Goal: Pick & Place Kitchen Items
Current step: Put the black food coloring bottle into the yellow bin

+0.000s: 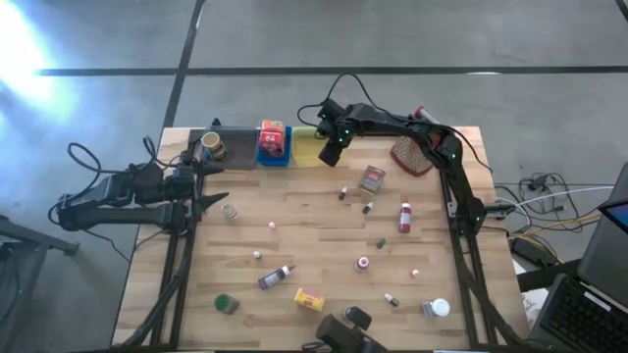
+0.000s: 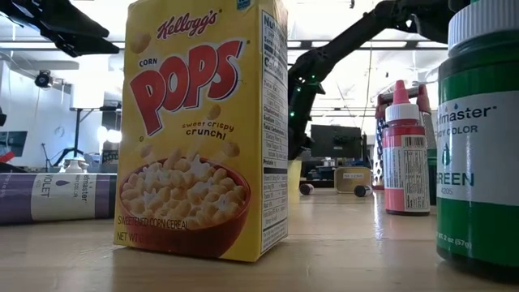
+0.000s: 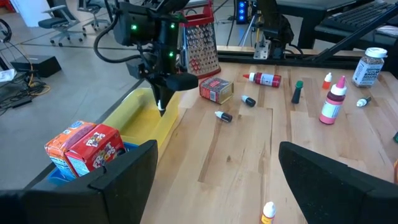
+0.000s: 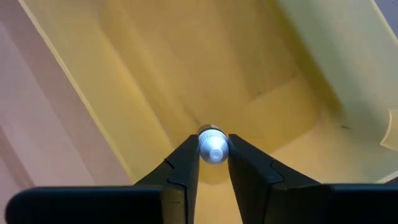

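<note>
Above yellow tray (image 4: 124,74), right gripper (image 4: 213,155) pinching white-capped bottle (image 4: 212,147)

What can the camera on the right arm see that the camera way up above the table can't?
Only the right wrist camera shows the little white-capped bottle pinched between the right hand's two fingers, right over the inside of the yellow tray.

Only the high camera shows the whole table: the left hand open and waiting at the left edge, the blue tray with red boxes, the grater, and small bottles scattered about.

Both show the right hand above the yellow tray.
</note>
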